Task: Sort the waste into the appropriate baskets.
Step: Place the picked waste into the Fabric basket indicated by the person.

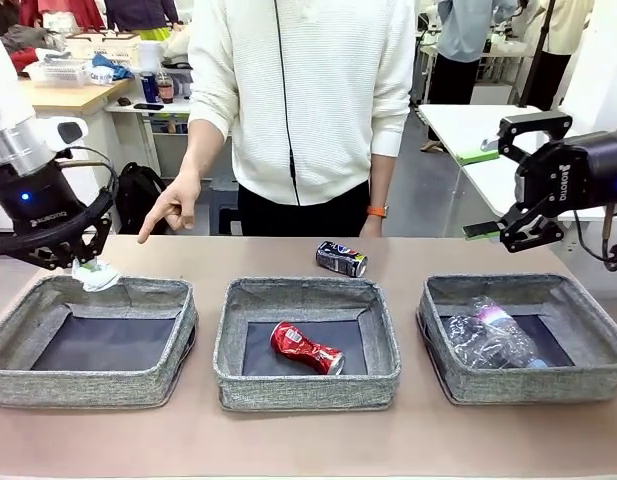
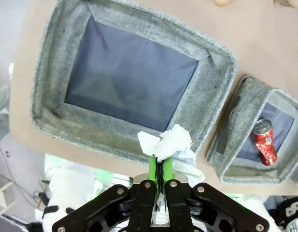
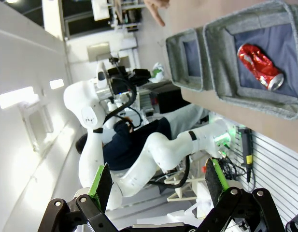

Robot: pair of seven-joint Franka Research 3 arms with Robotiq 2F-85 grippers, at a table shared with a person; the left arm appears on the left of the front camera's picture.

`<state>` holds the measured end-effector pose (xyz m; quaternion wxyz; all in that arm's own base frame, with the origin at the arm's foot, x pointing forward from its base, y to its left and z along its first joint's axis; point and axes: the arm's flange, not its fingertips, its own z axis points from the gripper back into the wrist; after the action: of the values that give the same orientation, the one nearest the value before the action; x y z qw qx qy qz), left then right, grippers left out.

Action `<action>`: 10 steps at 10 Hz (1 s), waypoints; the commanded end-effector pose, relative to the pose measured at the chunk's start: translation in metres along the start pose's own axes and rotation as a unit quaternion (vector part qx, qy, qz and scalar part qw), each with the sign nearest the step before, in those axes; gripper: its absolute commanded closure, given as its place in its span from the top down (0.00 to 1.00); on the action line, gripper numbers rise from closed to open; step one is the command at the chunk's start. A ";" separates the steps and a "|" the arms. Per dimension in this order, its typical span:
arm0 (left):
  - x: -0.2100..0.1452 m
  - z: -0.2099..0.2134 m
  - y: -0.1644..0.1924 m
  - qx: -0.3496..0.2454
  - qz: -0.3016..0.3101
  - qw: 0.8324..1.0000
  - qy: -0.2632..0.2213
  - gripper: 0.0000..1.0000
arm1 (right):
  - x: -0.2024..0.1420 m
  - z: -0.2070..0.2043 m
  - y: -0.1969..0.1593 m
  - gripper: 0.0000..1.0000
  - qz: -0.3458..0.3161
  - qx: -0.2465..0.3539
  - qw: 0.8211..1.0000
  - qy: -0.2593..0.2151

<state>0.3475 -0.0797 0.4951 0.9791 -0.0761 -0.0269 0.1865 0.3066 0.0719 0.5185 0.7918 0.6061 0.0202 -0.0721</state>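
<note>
My left gripper (image 1: 88, 268) is shut on a white tissue wad (image 1: 95, 275) and hangs over the left basket (image 1: 48, 385). In the left wrist view the tissue wad (image 2: 169, 142) sticks out past the green fingertips (image 2: 153, 163) above that basket (image 2: 52, 77), whose dark bottom is bare. A red can (image 1: 306, 348) lies in the middle basket (image 1: 306, 385). A clear plastic bottle (image 1: 498, 330) and crumpled clear plastic lie in the right basket (image 1: 528, 385). A dark blue-black can (image 1: 341, 259) lies on the table behind the middle basket. My right gripper (image 1: 488, 190) is open, raised at the far right.
A person stands at the far side of the table; one hand (image 1: 171, 207) points down near the left basket's far corner. The brown tabletop (image 1: 308, 440) runs in front of the baskets. The right wrist view looks sideways at the red can (image 3: 260, 66) and the left arm (image 3: 139, 145).
</note>
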 end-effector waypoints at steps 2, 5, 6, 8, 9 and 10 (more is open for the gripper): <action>0.001 0.005 0.006 -0.008 0.019 1.000 -0.009 0.13 | -0.001 -0.001 0.005 1.00 -0.009 0.007 1.000 0.000; 0.002 0.008 0.005 -0.007 0.017 1.000 -0.012 1.00 | -0.001 -0.001 0.005 1.00 -0.009 0.007 1.000 0.000; 0.003 0.009 0.006 -0.007 0.016 1.000 -0.012 0.76 | -0.001 -0.001 0.005 1.00 -0.009 0.007 1.000 0.000; 0.003 0.010 0.006 -0.006 0.015 1.000 -0.012 1.00 | -0.001 -0.001 0.005 1.00 -0.009 0.007 1.000 0.000; 0.004 0.011 0.005 -0.006 0.013 1.000 -0.013 1.00 | -0.001 -0.001 0.005 1.00 -0.009 0.007 1.000 0.000; 0.004 0.012 0.005 -0.008 0.011 1.000 -0.013 1.00 | -0.001 -0.001 0.005 1.00 -0.009 0.007 1.000 0.000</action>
<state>0.3491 -0.0750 0.5023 0.9767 -0.0789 -0.0356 0.1964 0.3066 0.0719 0.5185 0.7918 0.6061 0.0202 -0.0721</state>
